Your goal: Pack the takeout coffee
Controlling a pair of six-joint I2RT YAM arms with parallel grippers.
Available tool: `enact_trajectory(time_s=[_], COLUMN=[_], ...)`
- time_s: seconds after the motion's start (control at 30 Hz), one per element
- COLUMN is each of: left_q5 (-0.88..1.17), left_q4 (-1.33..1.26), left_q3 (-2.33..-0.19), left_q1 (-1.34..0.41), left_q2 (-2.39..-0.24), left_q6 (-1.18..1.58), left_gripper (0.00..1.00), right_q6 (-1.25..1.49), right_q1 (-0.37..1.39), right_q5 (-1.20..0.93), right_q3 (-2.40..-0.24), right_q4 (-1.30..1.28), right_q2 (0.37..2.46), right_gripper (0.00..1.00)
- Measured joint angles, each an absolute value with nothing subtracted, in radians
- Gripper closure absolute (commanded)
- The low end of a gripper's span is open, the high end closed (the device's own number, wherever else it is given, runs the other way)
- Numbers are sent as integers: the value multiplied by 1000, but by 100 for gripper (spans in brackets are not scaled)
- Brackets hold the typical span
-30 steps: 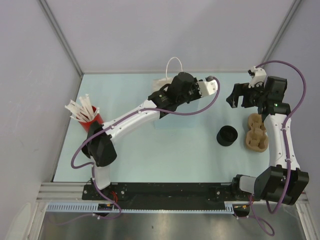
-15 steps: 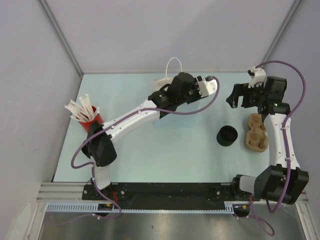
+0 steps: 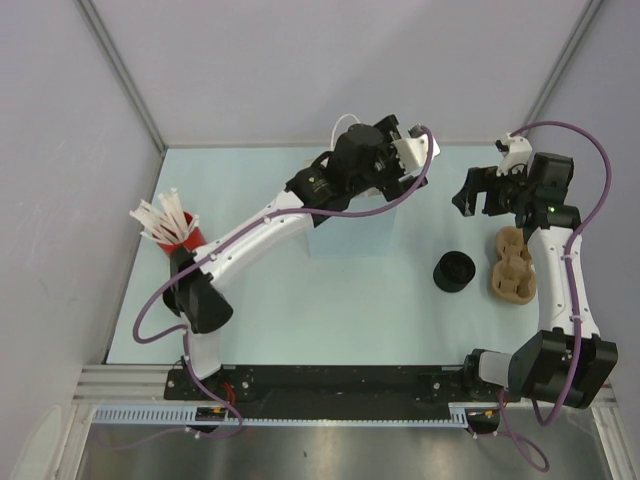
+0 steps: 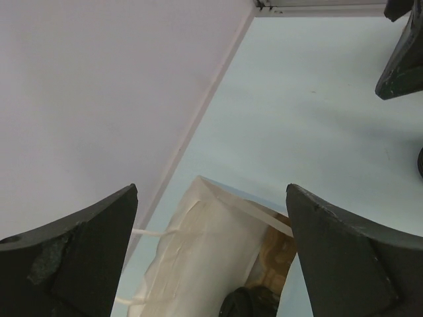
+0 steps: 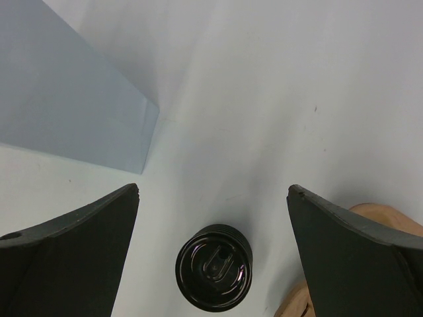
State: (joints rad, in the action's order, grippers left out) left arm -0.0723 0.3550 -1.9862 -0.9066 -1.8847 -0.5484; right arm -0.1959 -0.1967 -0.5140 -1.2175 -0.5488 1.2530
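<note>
**Top view.** The takeout coffee (image 3: 454, 271) stands upright on the table (image 3: 300, 300), lid on, at about 4 o'clock from centre. It isn't packed yet and nothing touches it. The brown cup carrier (image 3: 512, 266) lies just beside it, at its 3 o'clock. The pale-blue paper bag (image 3: 355, 235) stands at 12 o'clock with its mouth up, probably so the cup can drop in from above. The left gripper (image 3: 398, 150) hangs over the bag's far end. The right gripper (image 3: 475, 190) hovers off the table near the cup's 12 o'clock, likely staged to grab it. The red cup of straws (image 3: 180, 235) is at 9 o'clock, well away.

**Left wrist.** The left gripper (image 4: 211, 188) has its fingers wide apart with nothing between them. It looks at a slant into the bag (image 4: 198, 231), whose mouth is open and whose white handle loop hangs at 8 o'clock. Something brown and something dark sit at the bottom of the bag, but I can't tell what they are. This arm looks to be only overhead and not holding the bag.

**Right wrist.** The right gripper (image 5: 213, 188) is also spread wide and empty. The coffee (image 5: 213, 266) sits at 6 o'clock, centred between the fingers but below the tips, sip lid facing up. The gap looks wide enough for the cup. A bag wall (image 5: 66, 112) shows at 10 o'clock and the carrier's (image 5: 386, 216) edge at 4 o'clock. The carrier is close to the cup, so the right finger may bump it on descent.
</note>
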Motion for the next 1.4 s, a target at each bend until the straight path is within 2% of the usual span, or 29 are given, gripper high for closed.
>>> enact_trajectory(time_s=[0.4,0.67,1.03,1.4], left_q5=[-76,-66,80,434], left_q4=[412,431,399,321], left_q3=[-2065,-2049,-1800,-1516], left_q1=[-887,-723,-432,-136], left_q2=[-1818,-1672,-1431,-1310], left_q6=[-530,-454,-276,-79], left_gripper=[1,1,1,1], right_q6=[-196,-196,-196,-197], right_q1=[-197,-200,-200,-200], right_q5=[-523,-537,-545,-573], right_q3=[-1217,-1217,-1217,-1215], right_q4=[-550,-549,-550,-549], right_q2=[1255,1256,1268,1260], right_gripper=[0,0,0,0])
